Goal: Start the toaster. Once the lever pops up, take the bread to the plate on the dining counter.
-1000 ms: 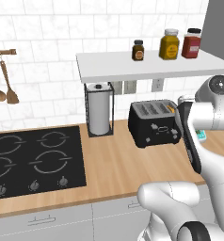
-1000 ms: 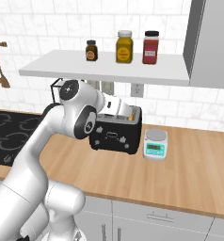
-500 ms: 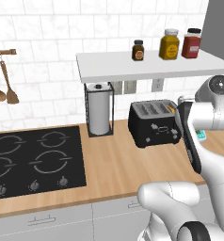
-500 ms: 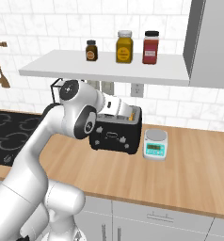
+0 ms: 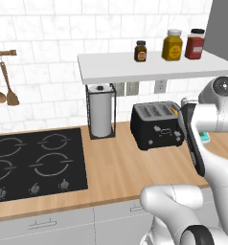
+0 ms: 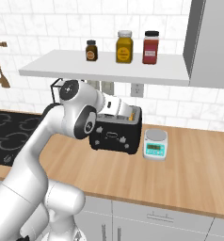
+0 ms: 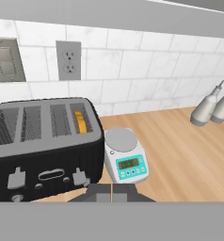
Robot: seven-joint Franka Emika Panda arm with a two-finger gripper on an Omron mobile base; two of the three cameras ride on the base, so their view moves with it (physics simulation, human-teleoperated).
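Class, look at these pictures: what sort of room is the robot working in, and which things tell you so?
A kitchen, computer-drawn: a black toaster on a wooden counter, a stovetop beside it, and spice jars on a shelf above.

I see bright, even light everywhere, with no glare. No shadow lies on the wall under the shelf [image 5: 149, 72]. The toaster [image 7: 43, 146] looks very dark but sharp. Nothing is blurry, and the edges look straight.
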